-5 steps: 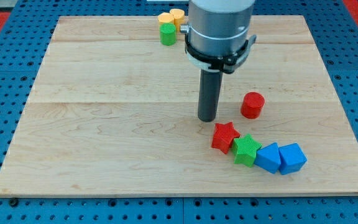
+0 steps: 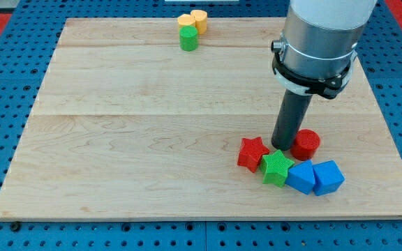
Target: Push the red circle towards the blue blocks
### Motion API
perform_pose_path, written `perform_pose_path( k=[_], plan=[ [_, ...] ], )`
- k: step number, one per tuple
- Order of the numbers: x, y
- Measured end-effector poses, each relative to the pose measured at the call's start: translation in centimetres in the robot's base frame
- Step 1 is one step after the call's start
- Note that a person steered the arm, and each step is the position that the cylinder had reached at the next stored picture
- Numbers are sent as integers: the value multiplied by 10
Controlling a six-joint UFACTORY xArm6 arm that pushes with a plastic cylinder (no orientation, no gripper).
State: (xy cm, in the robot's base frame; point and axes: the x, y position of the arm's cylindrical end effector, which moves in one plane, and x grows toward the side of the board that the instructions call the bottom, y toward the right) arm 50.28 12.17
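The red circle (image 2: 306, 143) lies at the board's lower right, just above the two blue blocks (image 2: 301, 176) (image 2: 328, 176), which sit side by side. My tip (image 2: 283, 145) stands right against the red circle's left side, above the green star (image 2: 277, 167). The red star (image 2: 252, 153) lies to the left of the green star.
A green cylinder (image 2: 188, 38) and two yellow blocks (image 2: 185, 20) (image 2: 199, 19) cluster at the board's top edge. The wooden board (image 2: 117, 139) rests on a blue pegboard surface. The arm's grey body (image 2: 323, 35) hangs over the upper right.
My tip has moved to the right and slightly down. The red circle has shifted down and to the right, closer to the blue blocks.
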Motion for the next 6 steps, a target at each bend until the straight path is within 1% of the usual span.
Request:
perform_pose_path(
  k=[2,3,4,5,6],
  plan=[
    [-39,34],
    [-34,54],
    [-11,54],
    [-2,54],
    [-2,54]
  ],
)
